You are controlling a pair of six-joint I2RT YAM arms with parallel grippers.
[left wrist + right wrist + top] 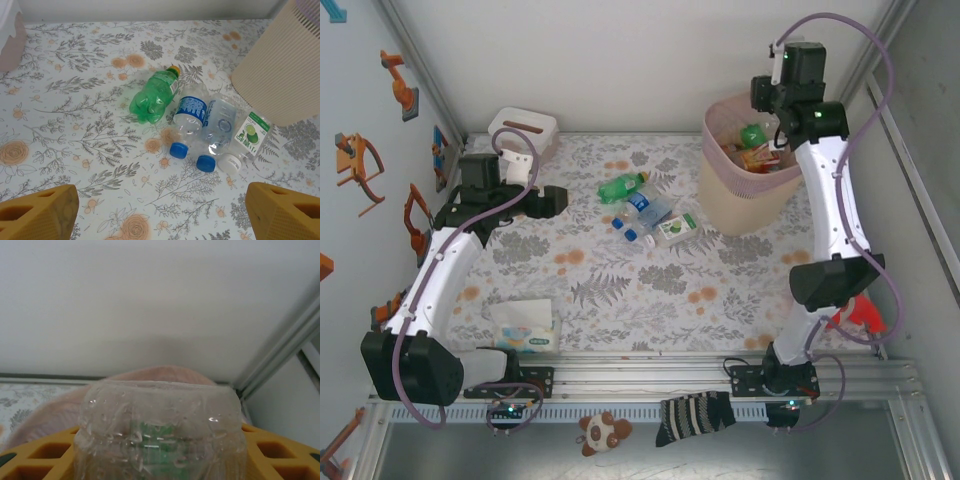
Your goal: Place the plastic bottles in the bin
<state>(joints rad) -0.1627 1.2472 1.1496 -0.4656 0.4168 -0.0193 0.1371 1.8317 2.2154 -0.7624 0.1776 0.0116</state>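
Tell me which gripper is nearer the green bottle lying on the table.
Left. The left gripper sits just left of the green bottle; the right gripper is over the bin.

four bottles on the floral table, right arm over the bin

a green bottle (623,186) lies near the middle of the table (620,290), with two clear blue-labelled bottles (642,212) just beside it and a white-capped bottle (677,229) with a green label next to those, all close to the beige bin (725,205). the bin's pink liner holds several binned bottles (754,142), green and orange showing. the right gripper (783,128) hangs above the bin's opening, too dark to read how its jaws stand. the left gripper (550,200) sits high over the table, left of the cluster and apart from it. a white tissue box (523,132) stands at the far left; a tissue pack (525,330) lies near the front edge.
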